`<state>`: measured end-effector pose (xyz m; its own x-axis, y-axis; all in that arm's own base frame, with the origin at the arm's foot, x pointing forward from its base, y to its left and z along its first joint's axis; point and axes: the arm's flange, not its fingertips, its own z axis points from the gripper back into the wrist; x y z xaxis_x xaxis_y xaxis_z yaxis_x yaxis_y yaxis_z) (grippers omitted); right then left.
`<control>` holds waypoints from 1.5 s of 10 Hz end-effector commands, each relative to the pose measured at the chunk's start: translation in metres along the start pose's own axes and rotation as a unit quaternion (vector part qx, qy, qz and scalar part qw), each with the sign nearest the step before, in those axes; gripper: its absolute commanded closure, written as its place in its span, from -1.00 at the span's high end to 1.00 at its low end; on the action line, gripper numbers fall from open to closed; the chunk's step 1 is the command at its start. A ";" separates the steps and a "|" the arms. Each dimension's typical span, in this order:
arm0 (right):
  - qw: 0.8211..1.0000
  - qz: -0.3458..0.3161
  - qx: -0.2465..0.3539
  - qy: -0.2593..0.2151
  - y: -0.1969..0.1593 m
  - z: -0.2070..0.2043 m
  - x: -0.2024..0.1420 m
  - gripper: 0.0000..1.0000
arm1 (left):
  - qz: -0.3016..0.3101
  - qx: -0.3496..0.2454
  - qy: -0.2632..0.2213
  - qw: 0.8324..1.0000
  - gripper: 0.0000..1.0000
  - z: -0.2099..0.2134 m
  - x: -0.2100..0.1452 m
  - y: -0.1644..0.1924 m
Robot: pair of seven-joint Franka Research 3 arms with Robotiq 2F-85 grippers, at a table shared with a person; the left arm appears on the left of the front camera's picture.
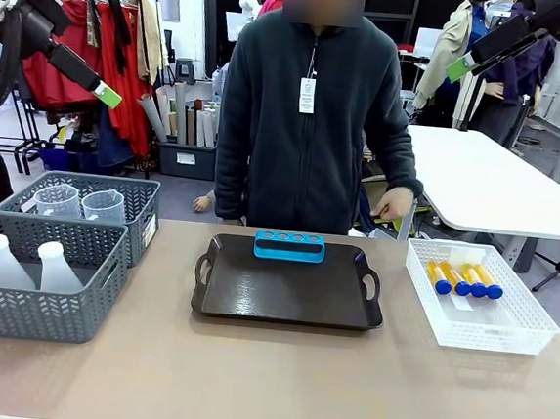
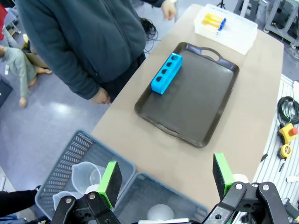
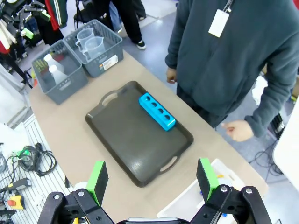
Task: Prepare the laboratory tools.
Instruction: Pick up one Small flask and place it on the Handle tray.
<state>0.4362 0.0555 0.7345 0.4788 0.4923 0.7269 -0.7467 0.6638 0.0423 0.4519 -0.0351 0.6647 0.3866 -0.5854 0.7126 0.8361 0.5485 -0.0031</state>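
A dark tray (image 1: pixel 287 294) sits between two grey mesh baskets (image 1: pixel 26 310) and a white mesh basket (image 1: pixel 480 335).

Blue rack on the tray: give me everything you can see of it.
The blue rack is a small, bright blue block, plastic by its look, with rounded ends and four round holes in one row. All four holes are empty. It sits on the dark tray, about midway along the tray's far edge, with its long side running along that edge. Only the tray touches it.
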 end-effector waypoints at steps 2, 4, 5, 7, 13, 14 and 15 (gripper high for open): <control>1.000 0.002 -0.001 0.000 0.000 0.002 0.000 1.00 | 0.000 0.000 -0.002 1.000 1.00 0.001 0.000 0.000; 1.000 0.002 -0.001 0.000 0.000 0.002 0.000 1.00 | 0.000 0.000 -0.002 1.000 1.00 0.001 0.000 0.000; 1.000 0.002 -0.001 0.000 0.000 0.002 0.000 1.00 | 0.000 0.000 0.000 1.000 1.00 0.000 0.000 0.000; 1.000 0.002 -0.001 0.000 0.000 0.002 0.000 1.00 | -0.061 0.014 0.084 0.994 1.00 0.027 0.002 -0.009; 1.000 0.002 -0.001 0.000 0.000 0.002 0.000 1.00 | 0.048 0.081 0.273 0.957 1.00 0.045 -0.077 -0.017; 1.000 0.002 -0.001 0.000 0.000 0.002 0.000 1.00 | 0.069 0.087 0.311 0.944 1.00 0.041 -0.102 -0.010; 1.000 0.002 -0.001 0.000 0.000 0.002 0.000 1.00 | 0.095 0.097 0.338 0.931 1.00 0.034 -0.120 -0.011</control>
<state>0.4362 0.0552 0.7345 0.4794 0.4922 0.7266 -0.7462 0.6644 0.0422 0.3911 0.0519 0.6131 0.6879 -0.7087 0.1568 0.7034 0.7042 0.0968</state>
